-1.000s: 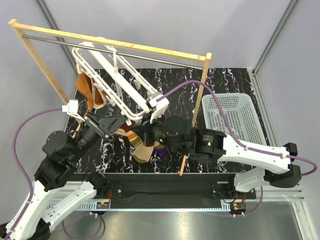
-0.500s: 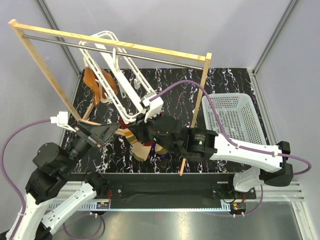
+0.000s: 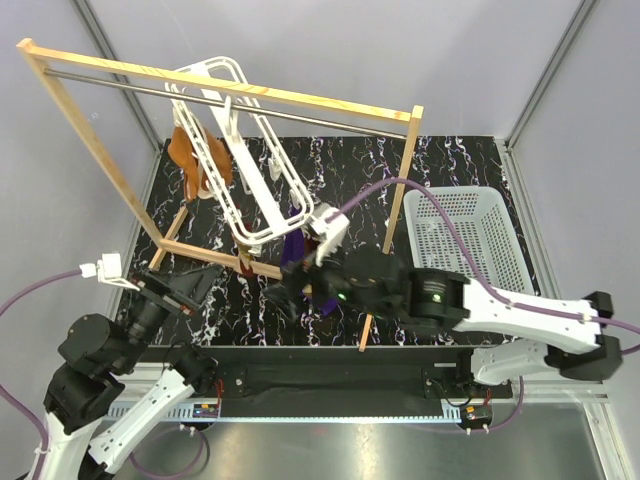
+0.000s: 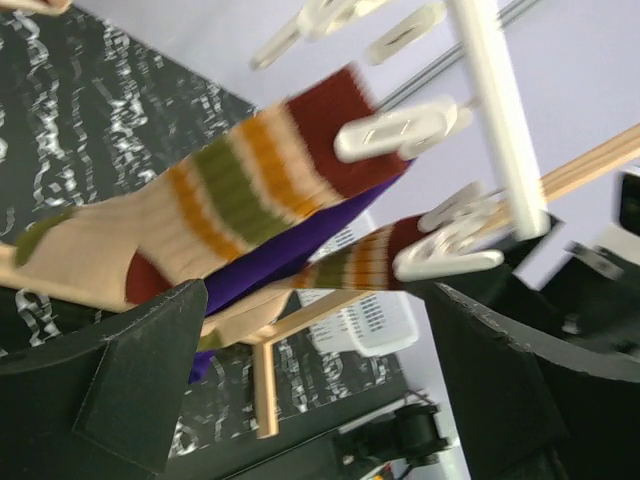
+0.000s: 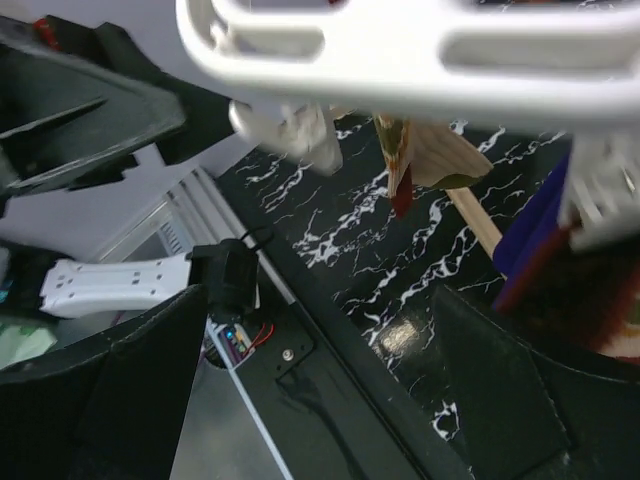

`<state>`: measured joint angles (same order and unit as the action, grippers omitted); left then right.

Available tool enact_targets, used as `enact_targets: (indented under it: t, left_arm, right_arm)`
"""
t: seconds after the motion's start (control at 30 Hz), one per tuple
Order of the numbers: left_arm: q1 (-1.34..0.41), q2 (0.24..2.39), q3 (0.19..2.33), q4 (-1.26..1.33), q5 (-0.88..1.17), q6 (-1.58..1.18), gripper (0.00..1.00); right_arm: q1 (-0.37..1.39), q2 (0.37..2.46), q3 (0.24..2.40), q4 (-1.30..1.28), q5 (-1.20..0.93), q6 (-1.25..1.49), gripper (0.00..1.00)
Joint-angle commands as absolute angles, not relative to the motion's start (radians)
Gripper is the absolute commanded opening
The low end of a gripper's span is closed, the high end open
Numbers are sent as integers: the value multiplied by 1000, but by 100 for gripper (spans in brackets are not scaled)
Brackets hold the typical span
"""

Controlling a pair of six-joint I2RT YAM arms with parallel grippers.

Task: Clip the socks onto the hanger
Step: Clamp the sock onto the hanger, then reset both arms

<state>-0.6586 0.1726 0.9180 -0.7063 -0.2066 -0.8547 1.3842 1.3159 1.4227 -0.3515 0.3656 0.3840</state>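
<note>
On my top view the rack [image 3: 300,97] stands across the table [image 3: 450,165]. The hanger [image 3: 238,152] hangs from it over the left half, and the basket [image 3: 460,235] sits on the table right of the rack's right post. At the hanger's near end the socks [image 4: 250,185] hang from pegs [image 4: 395,130] with a cloth [image 4: 300,240] between them. The other cloth [image 3: 195,165] hangs at the hanger's far left. My left gripper [image 3: 185,290] is left of that near end and my right gripper [image 3: 292,288] is just right of it.

The socks [image 4: 240,190] show a soft, ribbed, matt knit, the hanger [image 5: 400,60] gleams in smooth white plastic, the purple cloth [image 4: 300,245] looks plain and matt, the rack [image 3: 320,96] is pale unpainted wood with a dull metal rod [image 3: 110,82], and the black marbled table [image 3: 450,170] shines glossy.
</note>
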Motion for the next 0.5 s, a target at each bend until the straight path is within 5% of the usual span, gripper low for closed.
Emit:
enact_targets:
  t: [0.0,0.3,0.47]
  left_arm:
    - [-661,102,864,-736,-232,-819,97]
    - [-661,-101,573,-611,-68,-926,98]
    - [-661,-155,499,-557,-15,-927,99]
  right_arm:
    - [1402,1124,1280,-267,301,377,100]
    - [1402,778,971,-319,400,486,100]
    - [1402,547,783,-400,673,598,100]
